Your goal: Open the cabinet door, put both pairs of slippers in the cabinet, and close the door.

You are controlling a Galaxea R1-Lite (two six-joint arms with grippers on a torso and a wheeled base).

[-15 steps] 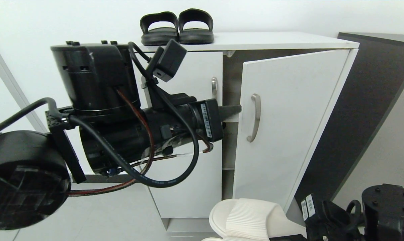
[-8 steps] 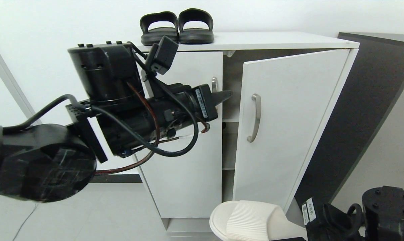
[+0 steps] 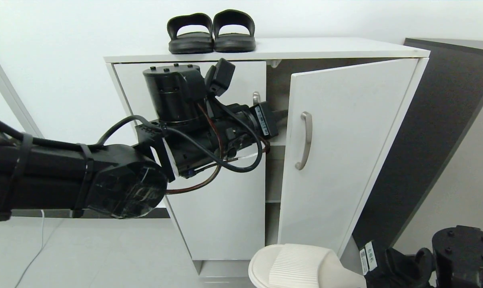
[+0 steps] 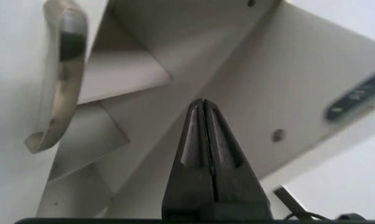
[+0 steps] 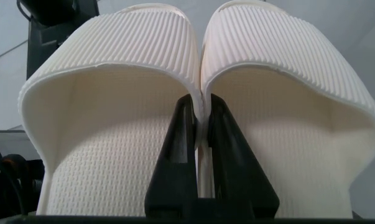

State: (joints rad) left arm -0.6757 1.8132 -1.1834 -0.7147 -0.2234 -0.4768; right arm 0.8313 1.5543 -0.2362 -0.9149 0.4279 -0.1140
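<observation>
Where the black left arm (image 3: 65, 176) crosses the frame's middle, the left jaws are pressed fully together on nothing, their tip at the dark gap between the shut left door (image 3: 221, 212) and the ajar right door (image 3: 345, 152) of the white wooden cabinet (image 3: 325, 46). A pair of black rubber slide slippers (image 3: 211, 32) sits on the cabinet top at upper centre. At the bottom right, the right jaws pinch the touching inner walls of the pair of cream ribbed foam slippers (image 5: 143, 81), low before the ajar door.
</observation>
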